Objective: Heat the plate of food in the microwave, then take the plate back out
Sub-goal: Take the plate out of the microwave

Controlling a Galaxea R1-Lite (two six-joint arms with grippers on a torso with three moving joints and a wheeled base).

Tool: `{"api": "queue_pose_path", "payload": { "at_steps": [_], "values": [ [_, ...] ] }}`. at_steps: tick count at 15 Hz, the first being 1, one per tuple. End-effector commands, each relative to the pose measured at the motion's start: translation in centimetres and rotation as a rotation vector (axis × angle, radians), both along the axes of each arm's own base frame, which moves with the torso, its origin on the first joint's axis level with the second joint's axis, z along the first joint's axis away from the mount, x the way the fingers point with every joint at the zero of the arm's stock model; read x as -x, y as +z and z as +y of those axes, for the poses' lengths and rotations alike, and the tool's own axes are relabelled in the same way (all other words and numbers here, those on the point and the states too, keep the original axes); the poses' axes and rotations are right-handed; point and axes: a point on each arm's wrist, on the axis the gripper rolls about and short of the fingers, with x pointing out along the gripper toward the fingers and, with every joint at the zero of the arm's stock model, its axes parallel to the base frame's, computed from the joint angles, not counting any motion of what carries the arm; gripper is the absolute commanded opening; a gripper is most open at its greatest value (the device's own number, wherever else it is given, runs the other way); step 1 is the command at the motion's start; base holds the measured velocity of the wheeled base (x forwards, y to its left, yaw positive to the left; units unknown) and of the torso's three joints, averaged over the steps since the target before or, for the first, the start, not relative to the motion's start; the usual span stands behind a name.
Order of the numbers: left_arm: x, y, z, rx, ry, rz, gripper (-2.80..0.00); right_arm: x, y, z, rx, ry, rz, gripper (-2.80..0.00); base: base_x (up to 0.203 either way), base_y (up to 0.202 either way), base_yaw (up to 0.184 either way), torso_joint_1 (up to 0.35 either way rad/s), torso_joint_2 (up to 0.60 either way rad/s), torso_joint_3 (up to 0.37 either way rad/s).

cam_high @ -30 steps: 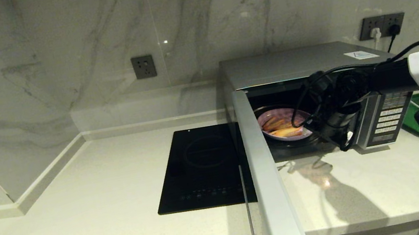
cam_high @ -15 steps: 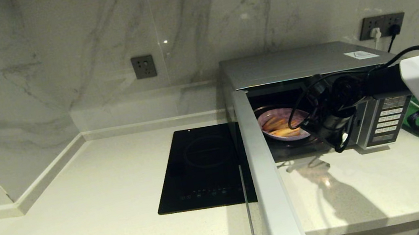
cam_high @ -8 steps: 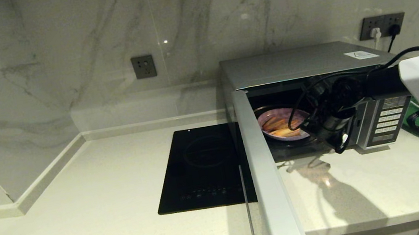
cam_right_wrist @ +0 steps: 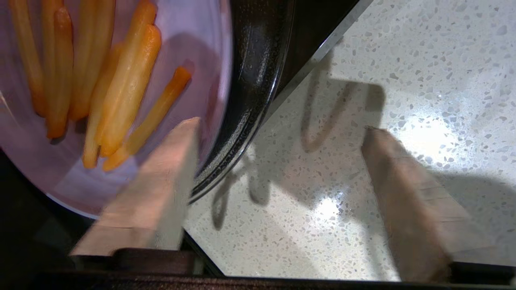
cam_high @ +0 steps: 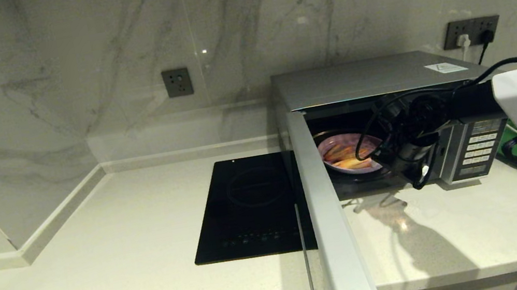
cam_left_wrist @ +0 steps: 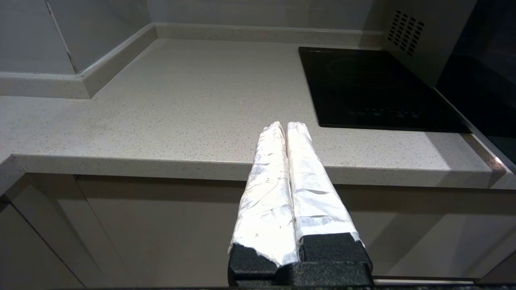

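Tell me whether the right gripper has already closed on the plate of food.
No: the right gripper has its jaws wide apart beside the plate of food.

Home kitchen, marble walls, cooktop (cam_high: 253,203), microwave (cam_high: 368,78), stone counter (cam_high: 100,266)

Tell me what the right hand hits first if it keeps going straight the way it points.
Probably the plate of food in the open microwave. The right hand is open, one finger already over the plate's rim; depth is unclear.
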Motion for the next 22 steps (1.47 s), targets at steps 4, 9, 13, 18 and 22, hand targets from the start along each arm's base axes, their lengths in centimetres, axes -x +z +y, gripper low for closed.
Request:
{"api": "queue_pose_path", "payload": {
  "at_steps": [4,9,13,18,22],
  "values": [
    [0.0,0.0,0.0,0.001,0.001,-0.001,-2.80,-0.1,-0.3,0.0,0.001,-0.007,0.006,-2.80,0.000,0.000,0.000,0.000,0.00,0.000],
    [0.0,0.0,0.0,0.001,0.001,-0.001,-2.80,-0.2,-0.2,-0.3,-0.002,-0.020,0.002,-2.80,0.000,0.000,0.000,0.000,0.00,0.000],
    [0.0,0.0,0.0,0.001,0.000,-0.001,-2.80,-0.2,-0.1,-0.4,-0.003,-0.022,-0.002,-2.80,0.000,0.000,0.000,0.000,0.00,0.000],
    [0.0,0.0,0.0,0.001,0.000,-0.001,-2.80,-0.6,0.9,-1.0,-0.030,-0.066,-0.042,-2.80,0.000,0.000,0.000,0.000,0.00,0.000],
    [0.0,0.0,0.0,0.001,0.000,-0.001,-2.80,-0.4,2.0,-1.5,-0.046,-0.075,-0.064,-2.80,0.000,0.000,0.000,0.000,0.00,0.000]
  ]
}}
